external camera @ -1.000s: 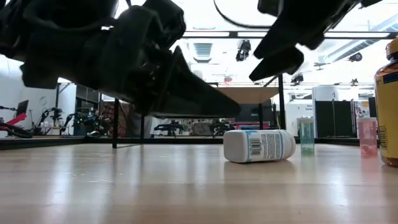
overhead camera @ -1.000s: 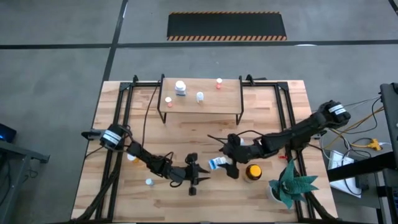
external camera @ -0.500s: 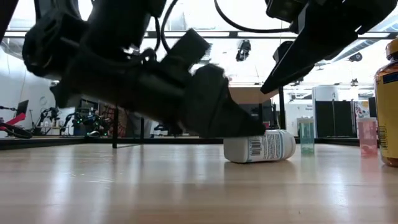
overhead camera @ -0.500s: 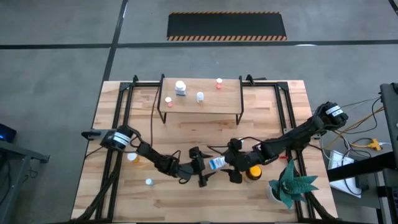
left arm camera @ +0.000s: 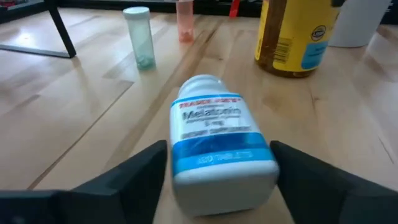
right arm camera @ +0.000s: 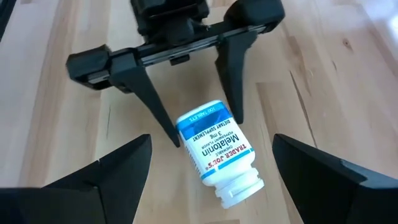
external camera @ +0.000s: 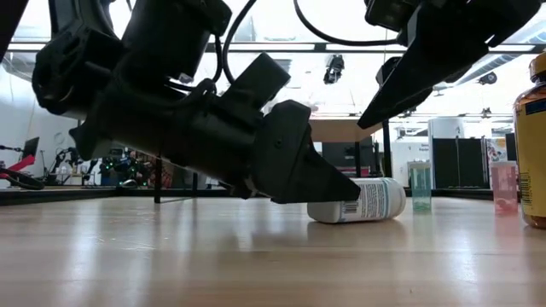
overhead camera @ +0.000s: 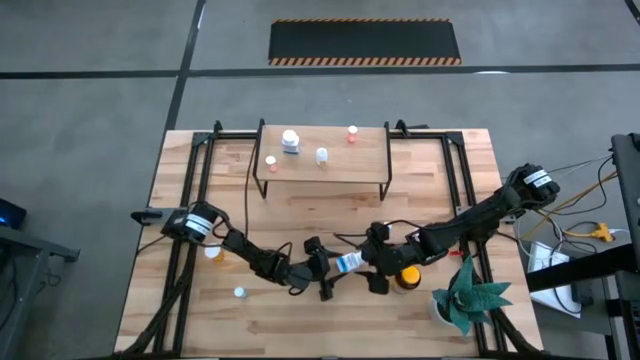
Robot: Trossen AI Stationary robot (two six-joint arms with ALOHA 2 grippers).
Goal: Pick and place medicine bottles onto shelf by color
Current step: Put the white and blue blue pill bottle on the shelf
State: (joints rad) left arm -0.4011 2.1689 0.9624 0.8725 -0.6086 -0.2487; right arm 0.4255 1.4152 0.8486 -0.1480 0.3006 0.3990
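Observation:
A white medicine bottle with a blue label (left arm camera: 219,138) lies on its side on the table (overhead camera: 300,215), between my two grippers. My left gripper (left arm camera: 217,171) is open, with one finger on either side of the bottle's base end (right arm camera: 200,121). My right gripper (right arm camera: 211,186) hangs open above the bottle's cap end (right arm camera: 239,190) without touching it. The shelf (overhead camera: 322,172) stands at the far middle with several small bottles on it. In the high view the bottle (overhead camera: 348,262) lies between my left gripper (overhead camera: 327,272) and my right gripper (overhead camera: 378,272). My left gripper's fingers (right arm camera: 163,121) come level from the table's left and lie along the bottle's sides at its base end. The bottle rests on its side on the table. I cannot tell whether the fingers touch it.
An amber bottle with a yellow label (overhead camera: 406,277) stands just right of my right gripper, and a green plant (overhead camera: 466,296) stands beyond it. A green vial (left arm camera: 140,36) and a pink vial (left arm camera: 185,22) stand behind the bottle. Two small vials (overhead camera: 240,293) stand at the near left.
My left gripper has gone toward the table's far edge, low over the table, until its fingers stand on either side of the lying bottle. My right gripper has gone a little toward the near edge, over the bottle. The bottle has stayed where it was.

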